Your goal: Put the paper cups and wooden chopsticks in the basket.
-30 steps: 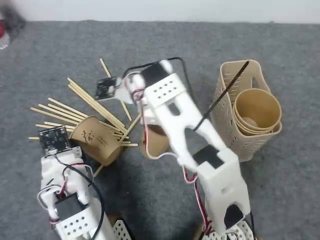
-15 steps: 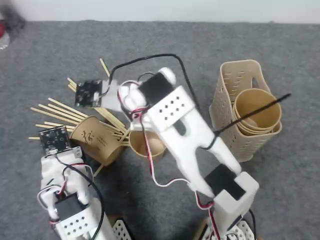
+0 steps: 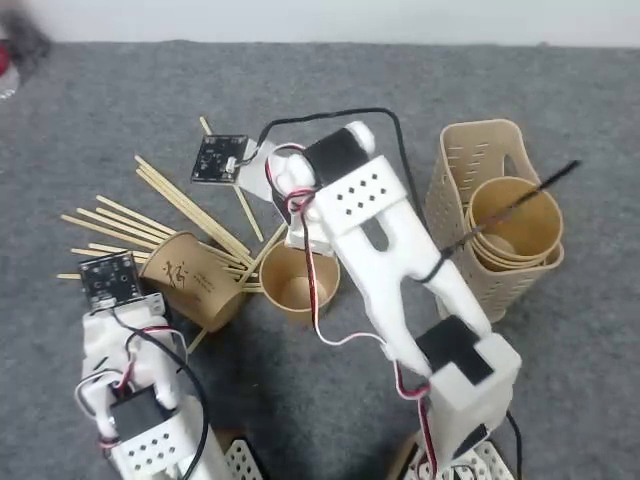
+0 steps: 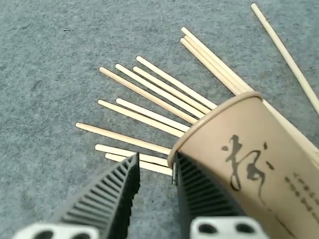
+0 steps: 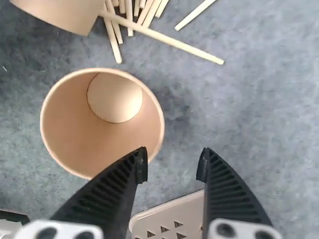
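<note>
The right gripper (image 5: 172, 160) is hanging directly above the upright paper cup (image 5: 99, 119), jaws about half open and holding nothing; one finger is sitting over the near rim of the cup, the other over the grey carpet (image 5: 259, 99) just outside it, so the cup wall appears to be lying between them. In the high view this cup (image 3: 291, 284) is standing mouth-up under the right arm, its axis vertical, with the basket (image 3: 465, 160) well apart on the arm's outer side. The right arm is judged the nearer one for this cup, and a straight descent onto the rim is looking sufficient for a pinch. The cup is showing a plain tan interior and a round, undented rim. The left gripper (image 4: 155, 163) is hovering low with its jaws parted narrowly and gripping nothing; the rim of the tipped paper cup (image 4: 249, 159) is touching one finger. That cup is lying on its side across the wooden chopsticks (image 4: 154, 94), which are fanning out over the carpet. Nested cups (image 3: 515, 225) are already sitting in the basket.
</note>
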